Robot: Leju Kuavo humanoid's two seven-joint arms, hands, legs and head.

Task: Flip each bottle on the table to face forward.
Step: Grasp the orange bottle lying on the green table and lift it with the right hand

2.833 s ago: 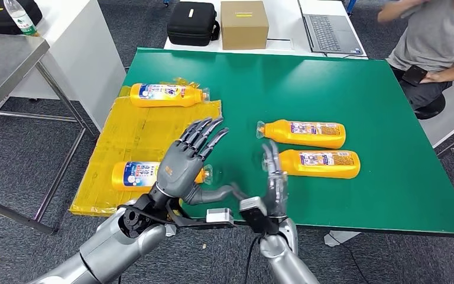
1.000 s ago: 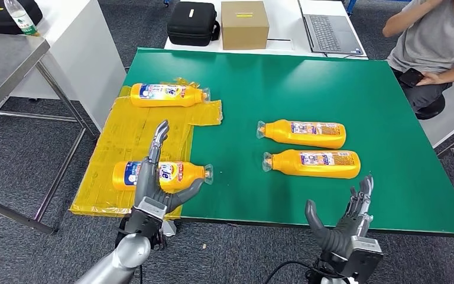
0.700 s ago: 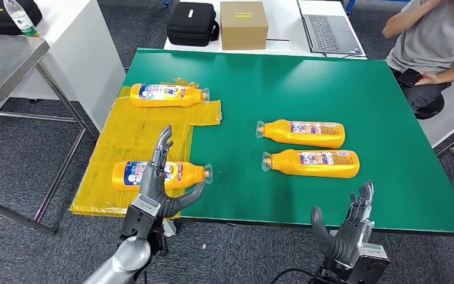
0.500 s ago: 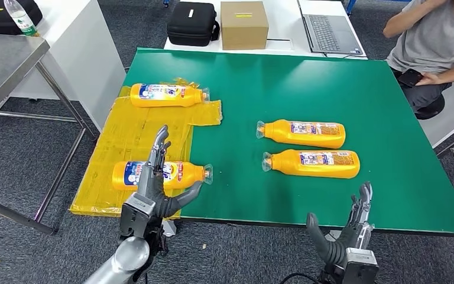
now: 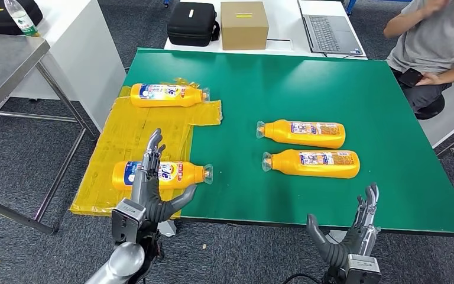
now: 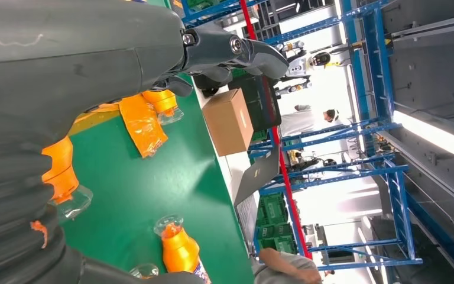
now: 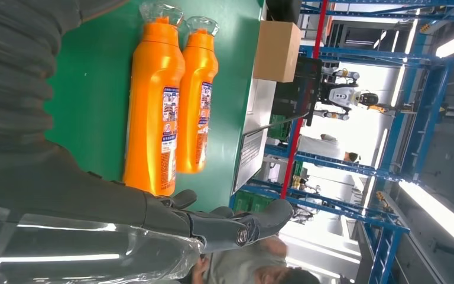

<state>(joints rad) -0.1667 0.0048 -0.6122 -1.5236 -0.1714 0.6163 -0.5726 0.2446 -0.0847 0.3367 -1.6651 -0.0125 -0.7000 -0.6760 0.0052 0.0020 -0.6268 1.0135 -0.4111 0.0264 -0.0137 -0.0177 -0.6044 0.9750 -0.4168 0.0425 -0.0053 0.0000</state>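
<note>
orange bottles (image 5: 310,134) with printed labels, lettering too small to read

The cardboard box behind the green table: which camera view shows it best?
The head view: the cardboard box stands whole, top and front visible, beside a black case. The left wrist view shows it tilted; the right wrist view shows it smaller at the table's far edge.
</note>
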